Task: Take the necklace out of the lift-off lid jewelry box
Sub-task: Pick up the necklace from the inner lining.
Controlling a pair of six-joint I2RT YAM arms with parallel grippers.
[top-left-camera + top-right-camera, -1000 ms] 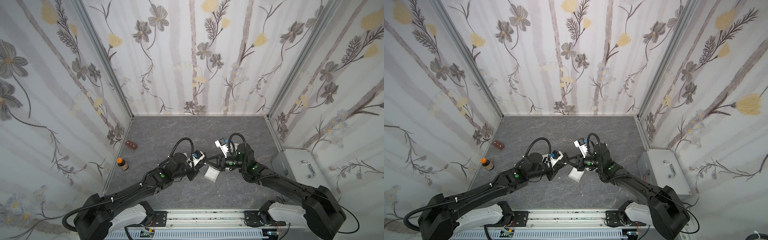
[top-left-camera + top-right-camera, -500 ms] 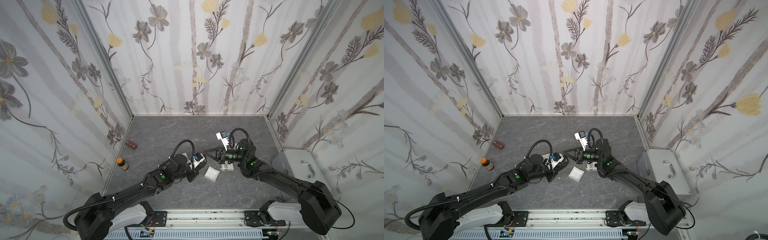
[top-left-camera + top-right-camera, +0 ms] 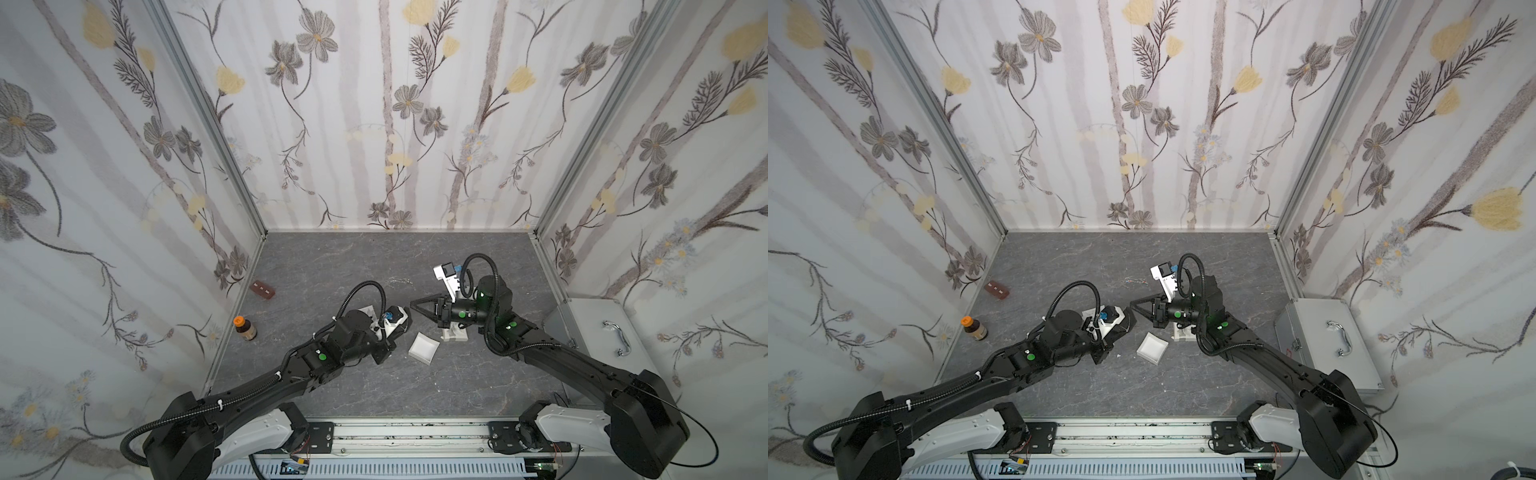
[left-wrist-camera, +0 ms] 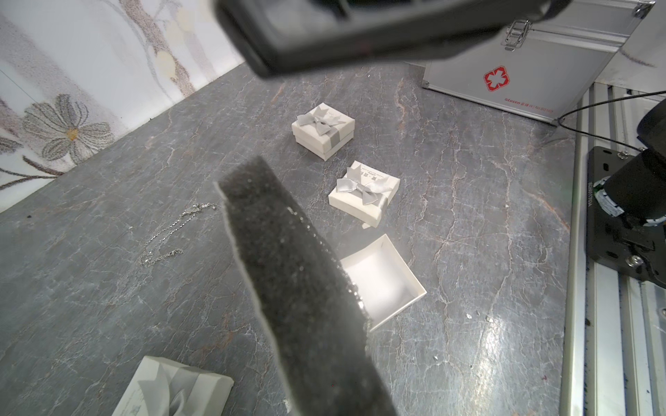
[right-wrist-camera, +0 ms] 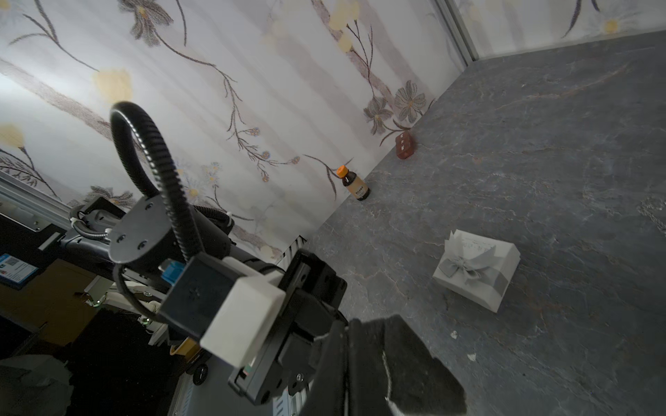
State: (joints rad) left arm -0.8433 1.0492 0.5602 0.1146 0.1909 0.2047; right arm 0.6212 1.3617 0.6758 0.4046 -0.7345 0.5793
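Evidently the step in hand is freeing the chain from its insert. The square white cardboard box base [image 4: 379,282] sits open and empty on the grey marbled tabletop [image 4: 468,252], nearer the near edge than the far one. The black foam insert pad [image 4: 295,281] is out of it and rises from the bottom of the left wrist view, in what looks like the grip of the clenched left claw [image 3: 404,315]. The thin silver necklace [image 4: 326,248] runs along one long edge of that pad, seemingly caught on it, so it is out of the box but not free. The right claw [image 3: 414,306] hangs just beside the pad, its tips pressed together with nothing visible between them. To do this well, the left claw should hold the pad level and motionless. The right one should part its tips only a little, pinch the chain itself rather than the foam, and draw it along the edge. Yanking sideways could snag or snap the fine links. The necklace is best laid on bare tabletop, well apart from the second loose silver chain [image 4: 158,238] lying near the middle, so the two do not tangle.
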